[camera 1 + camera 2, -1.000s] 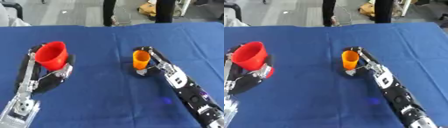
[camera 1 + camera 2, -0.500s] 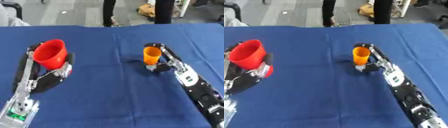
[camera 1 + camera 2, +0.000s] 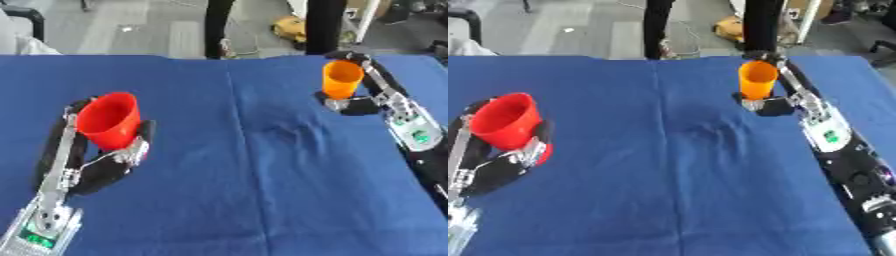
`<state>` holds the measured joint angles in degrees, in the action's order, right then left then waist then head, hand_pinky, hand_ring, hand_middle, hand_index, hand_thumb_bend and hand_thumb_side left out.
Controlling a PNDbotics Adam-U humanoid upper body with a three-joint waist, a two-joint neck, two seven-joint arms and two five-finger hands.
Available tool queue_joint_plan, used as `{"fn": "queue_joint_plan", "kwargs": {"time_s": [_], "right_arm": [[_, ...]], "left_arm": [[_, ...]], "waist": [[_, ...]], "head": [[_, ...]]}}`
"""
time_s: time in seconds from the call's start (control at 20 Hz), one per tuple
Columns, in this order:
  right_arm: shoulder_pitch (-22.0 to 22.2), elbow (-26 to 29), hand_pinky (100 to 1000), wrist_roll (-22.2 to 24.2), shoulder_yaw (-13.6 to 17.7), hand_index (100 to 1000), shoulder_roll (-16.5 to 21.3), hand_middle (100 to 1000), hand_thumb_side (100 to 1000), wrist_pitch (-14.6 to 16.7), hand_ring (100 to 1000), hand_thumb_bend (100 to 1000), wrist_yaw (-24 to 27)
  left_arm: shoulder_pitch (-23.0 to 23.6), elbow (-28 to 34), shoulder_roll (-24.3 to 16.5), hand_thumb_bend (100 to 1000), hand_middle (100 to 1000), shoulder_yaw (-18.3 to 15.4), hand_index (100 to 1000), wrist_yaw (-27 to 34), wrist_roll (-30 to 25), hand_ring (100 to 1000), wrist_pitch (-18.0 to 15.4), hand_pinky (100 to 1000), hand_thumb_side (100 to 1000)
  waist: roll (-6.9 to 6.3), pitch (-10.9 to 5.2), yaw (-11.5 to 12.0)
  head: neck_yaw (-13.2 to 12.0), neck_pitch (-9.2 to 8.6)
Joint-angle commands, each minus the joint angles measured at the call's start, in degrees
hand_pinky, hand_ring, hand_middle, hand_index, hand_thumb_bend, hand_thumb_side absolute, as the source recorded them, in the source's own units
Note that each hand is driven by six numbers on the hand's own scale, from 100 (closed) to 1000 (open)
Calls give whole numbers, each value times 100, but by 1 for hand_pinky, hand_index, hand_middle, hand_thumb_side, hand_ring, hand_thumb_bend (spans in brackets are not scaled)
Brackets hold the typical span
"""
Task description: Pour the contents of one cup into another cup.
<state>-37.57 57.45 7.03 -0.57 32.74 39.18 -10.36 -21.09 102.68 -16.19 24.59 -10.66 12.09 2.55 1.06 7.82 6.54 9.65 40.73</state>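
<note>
A red cup (image 3: pixel 108 120) sits in my left hand (image 3: pixel 93 161) at the left of the blue table, its mouth tilted slightly toward me, with fingers and thumb curled round it. At the right, an orange cup (image 3: pixel 340 78) stays upright in my right hand (image 3: pixel 378 97), whose fingers wrap its far side and whose thumb is at its base. It is lifted near the table's far edge. The cups are far apart. I can see partly inside both cups.
A blue cloth (image 3: pixel 254 170) covers the whole table, with a slight wrinkle in the middle. Beyond the far edge stand a person's dark legs (image 3: pixel 219 25) and grey floor with some clutter.
My right hand has carried the orange cup up and away to the right, toward the far edge. The red cup in my left hand has hardly moved.
</note>
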Motion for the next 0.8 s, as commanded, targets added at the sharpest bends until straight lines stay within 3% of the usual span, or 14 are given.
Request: {"fn": "queue_joint_plan", "kwargs": {"time_s": [0.05,0.4,0.8], "right_arm": [[-225,326,131,60,-45,848,362,529,100,108,443,214,120],[-563,769,140,345,-323,862,381,554,100,365,436,204,50],[-959,1059,164,555,-605,883,112,595,100,805,423,190,-592]], "left_arm": [[-91,-89,-85,100,326,101,607,-73,-147,248,-121,100,346],[-283,-440,15,100,327,331,609,-187,-439,249,-319,100,338],[-502,-792,213,100,327,560,610,-293,-753,249,-563,100,338]], "waist": [[27,-108,-27],[90,-143,-72],[130,-173,-42]], "head": [[-45,-25],[-95,-33],[-89,-43]]}}
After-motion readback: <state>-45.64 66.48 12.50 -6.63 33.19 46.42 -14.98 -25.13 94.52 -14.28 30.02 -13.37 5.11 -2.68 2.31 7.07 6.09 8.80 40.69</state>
